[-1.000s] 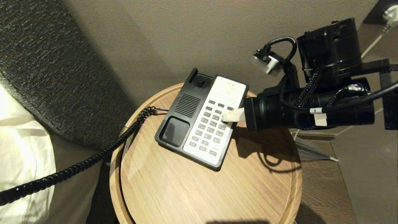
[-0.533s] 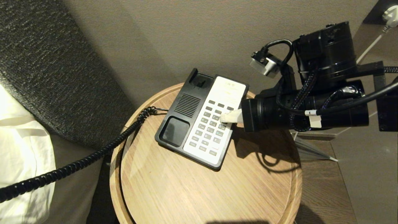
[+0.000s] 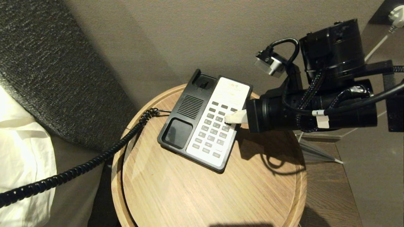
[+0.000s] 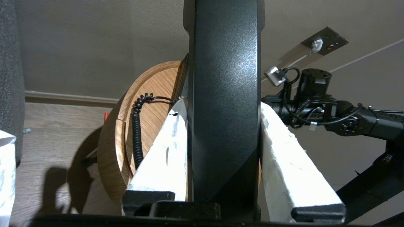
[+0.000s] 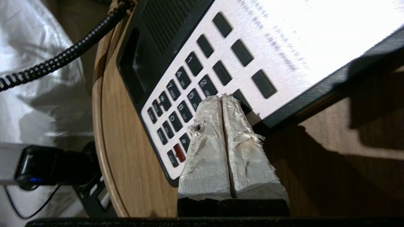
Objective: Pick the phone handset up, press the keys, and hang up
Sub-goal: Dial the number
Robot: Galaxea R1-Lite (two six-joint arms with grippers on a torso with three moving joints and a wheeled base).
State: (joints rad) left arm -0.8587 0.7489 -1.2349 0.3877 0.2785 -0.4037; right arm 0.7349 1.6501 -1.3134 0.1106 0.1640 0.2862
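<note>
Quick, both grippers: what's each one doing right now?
Left gripper: shut on the handset.
Right gripper: shut, empty, tips at the keypad.

The right arm is built of glossy black cylindrical housings, with a bulkier black drum-shaped joint above. A small silver, box-shaped camera sits on a bracket, fed by a looping black cable. A braided black cable and smooth black leads run along the arm, one tagged with a white label. The right gripper has two tapering fingers wrapped in frayed, off-white tape. The left gripper has like white-taped fingers on black mounts.
</note>
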